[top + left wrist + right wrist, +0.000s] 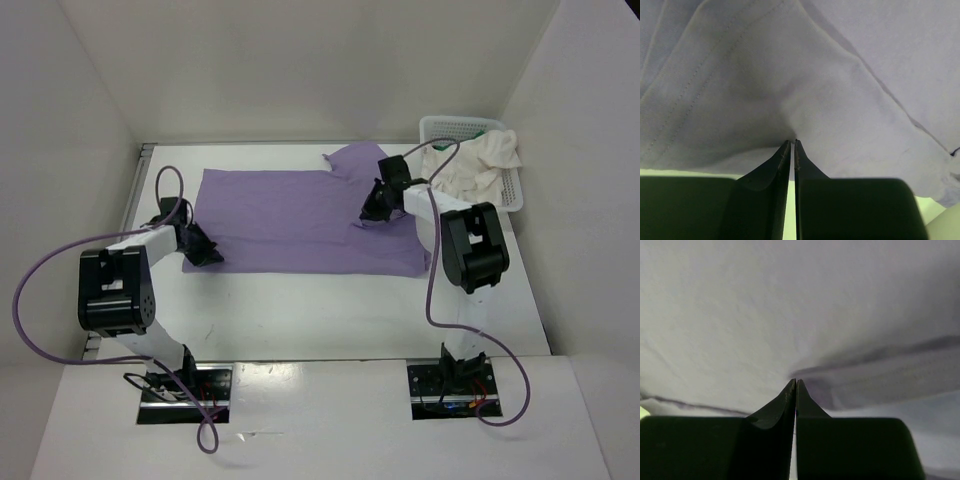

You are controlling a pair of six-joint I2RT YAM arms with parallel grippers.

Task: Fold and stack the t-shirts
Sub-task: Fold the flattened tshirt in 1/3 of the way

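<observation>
The lavender t-shirt lies spread flat across the middle of the table. My left gripper is at its near left corner, shut, with the cloth puckered at the closed tips. My right gripper is on the shirt's right part, shut, with a fold of the cloth running from its tips. The off-white t-shirt is bunched in the basket. A sliver of the green t-shirt shows behind it.
The white mesh basket stands at the far right corner. White walls close in the table at the back and both sides. Purple cables loop from both arms near the front edge.
</observation>
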